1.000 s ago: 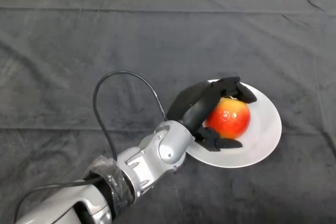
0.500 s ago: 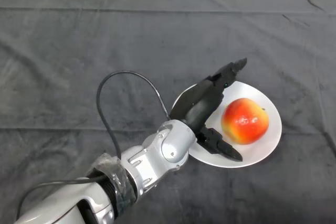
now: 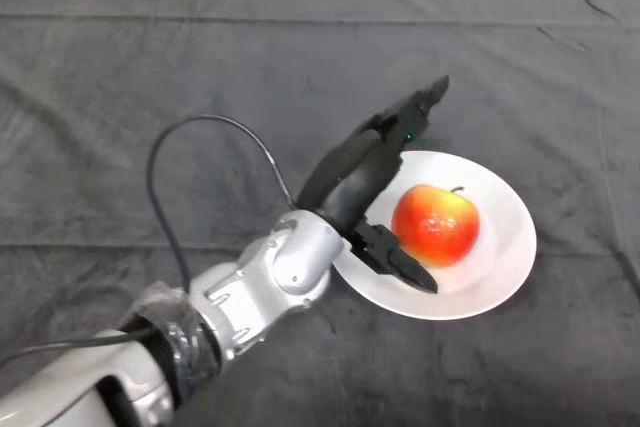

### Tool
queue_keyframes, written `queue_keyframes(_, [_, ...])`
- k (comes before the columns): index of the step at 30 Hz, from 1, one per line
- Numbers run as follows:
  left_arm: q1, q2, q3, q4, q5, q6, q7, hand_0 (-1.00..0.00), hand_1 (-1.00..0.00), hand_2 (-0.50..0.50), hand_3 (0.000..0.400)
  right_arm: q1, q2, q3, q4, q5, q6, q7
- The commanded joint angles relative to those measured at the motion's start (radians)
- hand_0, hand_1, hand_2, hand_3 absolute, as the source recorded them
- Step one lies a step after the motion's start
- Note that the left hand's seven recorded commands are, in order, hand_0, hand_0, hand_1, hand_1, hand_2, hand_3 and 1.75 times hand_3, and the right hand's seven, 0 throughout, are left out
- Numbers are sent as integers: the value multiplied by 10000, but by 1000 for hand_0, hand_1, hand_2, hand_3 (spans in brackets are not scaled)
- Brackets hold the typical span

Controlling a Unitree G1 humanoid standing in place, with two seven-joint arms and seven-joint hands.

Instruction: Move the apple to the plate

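A red and yellow apple [image 3: 434,224] rests on the white plate [image 3: 505,247], a little left of its middle, stem up. My left hand [image 3: 352,179] is open just left of the apple, over the plate's left rim. Its fingers [image 3: 415,111] stretch straight up and to the right, past the plate's far edge. The thumb [image 3: 400,263] points down and right over the plate, below the apple. Neither touches the fruit, as far as I can see.
A dark, wrinkled cloth [image 3: 150,77] covers the whole table. My silver-grey forearm [image 3: 250,292] runs in from the lower left toward the plate.
The hand let go of the apple, straightened its fingers and drew back to the left and upward. The apple rolled right on the plate, then settled back toward the middle.
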Motion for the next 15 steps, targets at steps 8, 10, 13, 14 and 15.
queue_keyframes(8, [1278,1893,1230,-1749,-26,-883,-101,0,0,0,0,35,-394,-124,12,-11,-36,57])
queue_keyframes(10, [1560,2248,1569,-2078,-92,-959,-137,0,0,0,0,36,-391,-122,6,-12,-36,54])
queue_keyframes(13, [1990,2740,2099,-2616,-197,-982,-156,0,0,0,0,40,-387,-118,-4,-15,-34,50])
queue_keyframes(14, [2150,2897,2280,-2813,-223,-976,-144,0,0,0,0,41,-385,-117,-9,-16,-33,48])
queue_keyframes(15, [2313,3053,2462,-3017,-250,-965,-131,0,0,0,0,42,-383,-116,-13,-18,-33,46])
